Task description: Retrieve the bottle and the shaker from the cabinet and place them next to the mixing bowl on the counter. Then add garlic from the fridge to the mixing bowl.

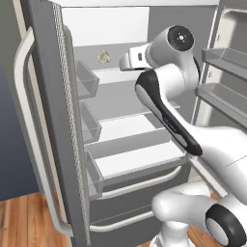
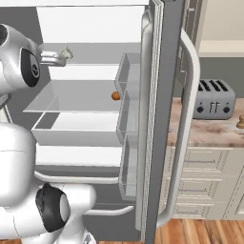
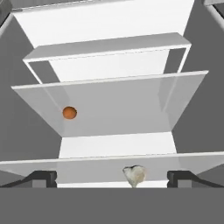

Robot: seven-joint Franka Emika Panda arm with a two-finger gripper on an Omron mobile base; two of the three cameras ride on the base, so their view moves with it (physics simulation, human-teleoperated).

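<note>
Your gripper (image 3: 112, 178) stood spread wide and empty inside the fridge (image 1: 48, 120), with the garlic (image 3: 134, 175) on an upper shelf straight ahead between the fingertips (image 3: 43, 178), apparently a shade off-centre toward one, so you needed only to advance.

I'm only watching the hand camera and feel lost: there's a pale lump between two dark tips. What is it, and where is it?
Observer: That is the garlic, on an upper shelf of the open fridge; the gripper is open around it, not gripping.
Operator: And the orange ball?
Observer: The orange ball sits on a lower shelf, near the door bins.
Operator: Anything beside the fridge?
Observer: Yes, a grey toaster stands on the marble counter to the right.
</note>
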